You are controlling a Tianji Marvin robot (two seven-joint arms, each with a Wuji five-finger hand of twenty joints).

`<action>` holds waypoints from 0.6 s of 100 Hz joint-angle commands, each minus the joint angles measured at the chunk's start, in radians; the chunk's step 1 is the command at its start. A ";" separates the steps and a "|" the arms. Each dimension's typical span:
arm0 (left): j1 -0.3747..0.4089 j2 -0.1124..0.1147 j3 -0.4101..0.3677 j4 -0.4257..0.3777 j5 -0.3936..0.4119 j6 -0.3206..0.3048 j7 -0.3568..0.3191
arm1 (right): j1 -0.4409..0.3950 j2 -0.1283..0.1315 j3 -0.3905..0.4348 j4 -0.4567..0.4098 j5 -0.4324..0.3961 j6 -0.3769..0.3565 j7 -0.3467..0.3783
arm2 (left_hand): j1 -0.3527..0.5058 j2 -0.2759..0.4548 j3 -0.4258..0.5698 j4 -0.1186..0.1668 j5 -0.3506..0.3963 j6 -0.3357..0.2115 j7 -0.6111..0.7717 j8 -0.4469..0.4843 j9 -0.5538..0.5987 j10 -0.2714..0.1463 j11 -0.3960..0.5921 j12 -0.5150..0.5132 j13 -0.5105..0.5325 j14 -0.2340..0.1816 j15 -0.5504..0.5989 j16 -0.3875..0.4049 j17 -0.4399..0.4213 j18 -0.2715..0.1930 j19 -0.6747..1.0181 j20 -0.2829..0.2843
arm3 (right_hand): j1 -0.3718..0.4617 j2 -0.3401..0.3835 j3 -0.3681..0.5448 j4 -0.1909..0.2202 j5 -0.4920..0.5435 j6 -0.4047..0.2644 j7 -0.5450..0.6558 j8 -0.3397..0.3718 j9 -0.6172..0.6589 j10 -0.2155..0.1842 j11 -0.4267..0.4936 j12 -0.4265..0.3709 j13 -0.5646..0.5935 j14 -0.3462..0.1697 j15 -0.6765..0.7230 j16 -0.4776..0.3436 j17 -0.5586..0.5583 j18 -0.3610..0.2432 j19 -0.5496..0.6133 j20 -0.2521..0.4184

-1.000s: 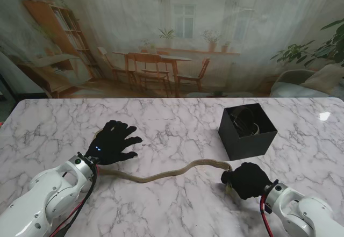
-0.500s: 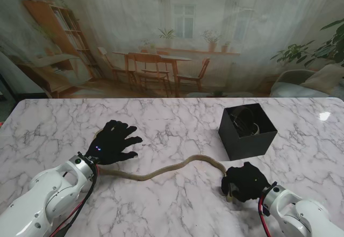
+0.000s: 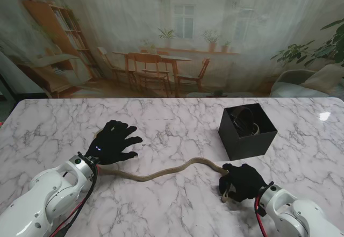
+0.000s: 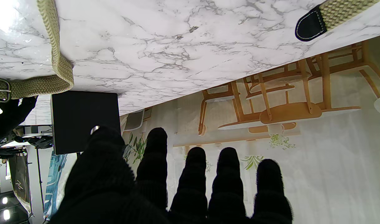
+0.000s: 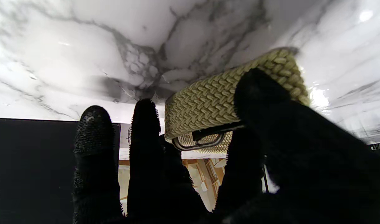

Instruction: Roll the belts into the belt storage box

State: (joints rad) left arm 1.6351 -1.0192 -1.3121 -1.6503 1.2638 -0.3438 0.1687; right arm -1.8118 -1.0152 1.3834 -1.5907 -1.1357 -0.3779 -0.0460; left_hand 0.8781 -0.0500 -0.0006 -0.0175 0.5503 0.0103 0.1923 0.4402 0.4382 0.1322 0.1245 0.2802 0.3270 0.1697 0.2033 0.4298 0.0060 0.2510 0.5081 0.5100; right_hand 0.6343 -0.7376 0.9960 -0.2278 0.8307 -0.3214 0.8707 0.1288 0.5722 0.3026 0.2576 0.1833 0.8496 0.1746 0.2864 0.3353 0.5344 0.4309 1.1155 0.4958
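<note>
The right robot hand (image 3: 243, 181) is curled around the buckle end of the woven tan belt (image 3: 161, 172); its wrist view shows the thumb (image 5: 258, 90) pressed on a folded turn of webbing, with the metal buckle (image 5: 202, 141) half hidden behind the fingers. How many turns are rolled cannot be made out. From there the belt snakes across the marble surface (image 3: 177, 124) to the left robot hand (image 3: 114, 142), which hovers above the table with fingers spread, holding nothing; the belt's dark tip (image 4: 309, 25) lies beside it, mostly hidden in the stand view. The black belt storage box (image 3: 247, 131) stands just beyond the right robot hand, with dark, indistinct contents inside.
</note>
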 commanded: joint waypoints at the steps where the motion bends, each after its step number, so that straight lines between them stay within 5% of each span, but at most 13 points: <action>1: 0.001 -0.003 0.002 0.001 -0.003 -0.003 -0.012 | 0.002 -0.005 -0.013 0.030 -0.012 0.013 -0.010 | 0.010 0.053 -0.027 0.001 0.011 0.024 0.007 0.009 0.003 0.016 -0.016 0.013 0.009 0.012 -0.031 0.000 -0.019 0.034 -0.041 0.009 | -0.030 0.032 -0.013 -0.027 0.154 0.224 0.159 0.024 0.076 -0.042 0.027 0.009 0.117 -0.052 0.144 0.098 0.076 -0.065 0.121 0.057; 16: 0.001 -0.003 0.002 0.001 -0.003 -0.003 -0.012 | 0.016 -0.008 -0.032 0.057 -0.021 0.022 -0.078 | 0.010 0.053 -0.027 0.002 0.013 0.025 0.008 0.010 0.000 0.017 -0.016 0.013 0.009 0.013 -0.030 0.000 -0.018 0.034 -0.042 0.009 | -0.021 0.056 -0.024 -0.034 0.138 0.249 0.153 0.027 0.325 -0.109 0.107 0.039 0.280 -0.090 0.292 0.230 0.193 -0.166 0.290 0.134; 43: 0.002 -0.003 0.001 0.000 -0.002 -0.003 -0.011 | 0.024 -0.016 -0.044 0.084 -0.024 0.028 -0.183 | 0.007 0.053 -0.027 0.001 0.014 0.024 0.009 0.010 -0.001 0.016 -0.017 0.013 0.008 0.012 -0.030 0.000 -0.019 0.035 -0.044 0.009 | -0.002 0.094 -0.046 -0.030 0.092 0.229 0.132 0.036 0.629 -0.188 0.225 0.102 0.423 -0.097 0.420 0.311 0.271 -0.160 0.426 0.168; 60: 0.002 -0.003 0.001 -0.001 -0.003 -0.004 -0.013 | 0.031 -0.018 -0.054 0.102 -0.026 0.036 -0.230 | 0.007 0.053 -0.027 0.001 0.013 0.024 0.008 0.011 0.000 0.015 -0.016 0.013 0.008 0.013 -0.031 0.000 -0.019 0.035 -0.044 0.010 | 0.027 0.114 -0.051 -0.022 -0.077 0.201 0.035 0.027 0.747 -0.253 0.338 0.241 0.463 -0.128 0.589 0.362 0.311 -0.173 0.476 0.152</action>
State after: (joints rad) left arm 1.6361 -1.0194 -1.3130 -1.6506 1.2634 -0.3447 0.1688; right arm -1.7823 -1.0302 1.3366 -1.5032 -1.1588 -0.3503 -0.2688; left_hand 0.8771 -0.0500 -0.0006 -0.0175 0.5503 0.0104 0.1923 0.4402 0.4382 0.1322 0.1245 0.2802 0.3270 0.1698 0.2033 0.4298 0.0046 0.2511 0.4963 0.5101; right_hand 0.6178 -0.6732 0.9098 -0.2721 0.8018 -0.1749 0.8842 0.1391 1.1742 0.1765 0.3940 0.3285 1.3182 0.1134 0.8330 0.6687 0.8275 0.2760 1.5368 0.6460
